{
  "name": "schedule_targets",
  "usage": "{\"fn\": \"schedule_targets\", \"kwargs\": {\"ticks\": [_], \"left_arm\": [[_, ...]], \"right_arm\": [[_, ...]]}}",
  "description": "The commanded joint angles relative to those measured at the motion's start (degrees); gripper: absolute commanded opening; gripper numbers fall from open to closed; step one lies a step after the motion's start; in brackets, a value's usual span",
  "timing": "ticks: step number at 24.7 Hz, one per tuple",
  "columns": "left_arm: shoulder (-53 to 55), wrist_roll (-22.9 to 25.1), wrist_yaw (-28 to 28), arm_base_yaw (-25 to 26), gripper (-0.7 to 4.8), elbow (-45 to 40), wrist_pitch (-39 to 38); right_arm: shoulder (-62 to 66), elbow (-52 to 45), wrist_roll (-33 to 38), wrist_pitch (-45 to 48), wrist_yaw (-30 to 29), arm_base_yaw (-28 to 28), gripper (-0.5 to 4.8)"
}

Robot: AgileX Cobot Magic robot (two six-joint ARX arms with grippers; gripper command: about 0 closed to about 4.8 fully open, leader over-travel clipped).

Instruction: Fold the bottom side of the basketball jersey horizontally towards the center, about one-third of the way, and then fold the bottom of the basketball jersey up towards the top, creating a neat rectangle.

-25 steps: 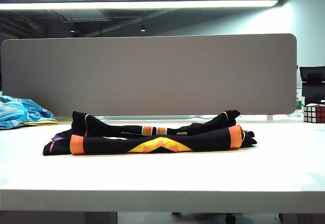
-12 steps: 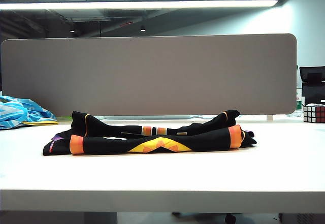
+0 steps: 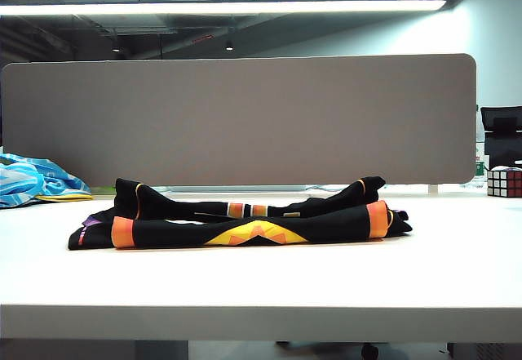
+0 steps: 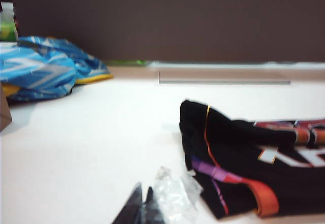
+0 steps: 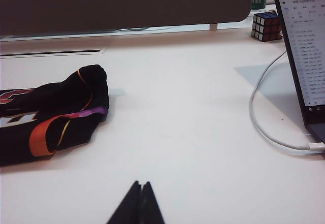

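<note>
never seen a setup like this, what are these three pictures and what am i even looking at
This is a two-armed robot working at a white table. One picture comes from a camera off the arms, facing the table; neither arm shows in it. The other two come from cameras on the wrists.

The dark points at the edge of each wrist picture are the fingertips: the left gripper and the right gripper, both shut, holding nothing, away from the cloth.

On the table lies the black basketball jersey, folded into a long bundle. Off to the sides are a blue patterned cloth, a puzzle cube, and a laptop with a white cable.
</note>
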Motion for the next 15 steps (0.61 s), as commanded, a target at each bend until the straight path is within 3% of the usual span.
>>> {"fn": "schedule_targets", "kwargs": {"ticks": [1,15], "left_arm": [[0.0,-0.3,0.4,0.1,-0.06,0.3,0.9],[0.0,-0.1,0.4,0.1,-0.06,0.3,0.3]], "right_arm": [[-0.1,-0.3,-0.2,1.0,0.1,0.0,-0.05],[-0.1,-0.3,-0.2,1.2,0.1,0.0,-0.05]]}}
